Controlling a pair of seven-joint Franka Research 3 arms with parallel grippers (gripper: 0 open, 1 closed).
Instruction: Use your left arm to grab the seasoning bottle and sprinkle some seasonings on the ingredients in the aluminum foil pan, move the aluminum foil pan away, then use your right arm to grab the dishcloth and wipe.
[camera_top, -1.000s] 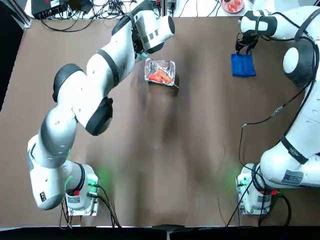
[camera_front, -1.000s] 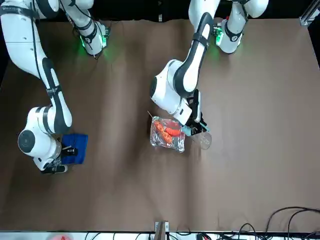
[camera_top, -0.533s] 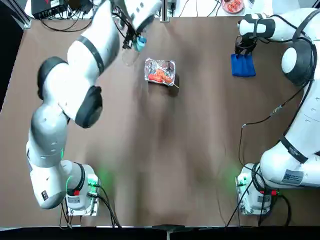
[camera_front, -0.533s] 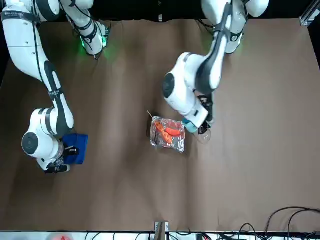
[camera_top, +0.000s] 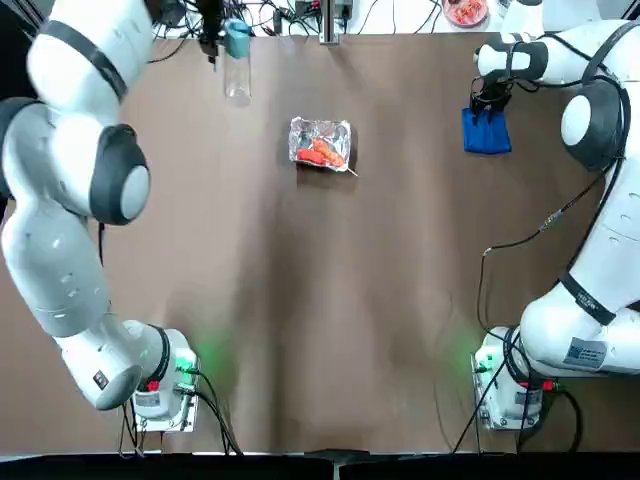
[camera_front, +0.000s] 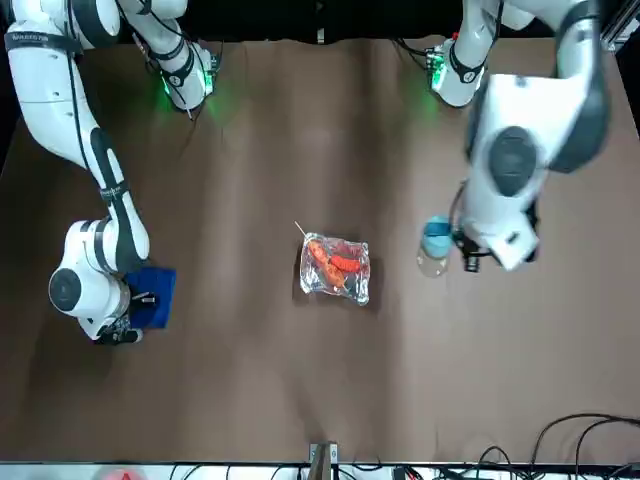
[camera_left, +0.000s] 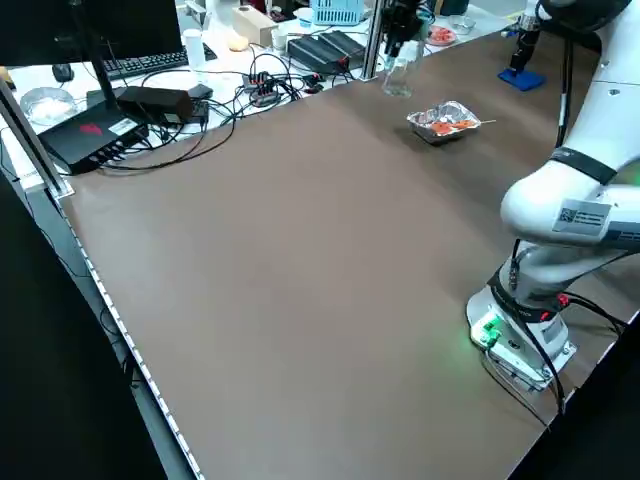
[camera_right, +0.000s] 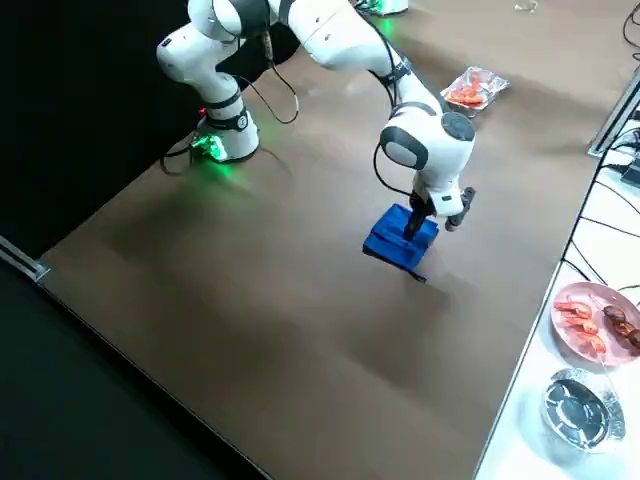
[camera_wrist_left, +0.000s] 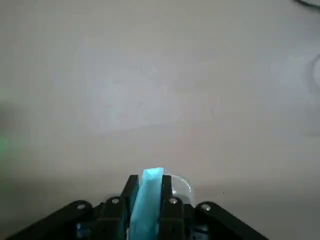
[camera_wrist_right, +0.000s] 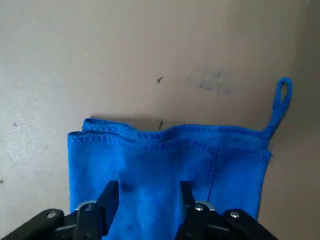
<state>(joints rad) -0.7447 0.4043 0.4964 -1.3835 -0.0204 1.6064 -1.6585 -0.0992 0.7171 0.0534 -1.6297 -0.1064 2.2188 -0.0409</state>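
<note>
No brand name, number or sign can be read. The pale rectangular label on the white-and-grey jointed right arm, the white label on the flat black electronics box, and the faint dark marks on the brown tabletop are all too small or blurred to make out.

The left gripper, carrying the seasoning bottle, has moved away from the aluminum foil pan toward the robot's left and the far edge of the desk. The bottle, beside the pan before, now hangs well apart from it.
</note>
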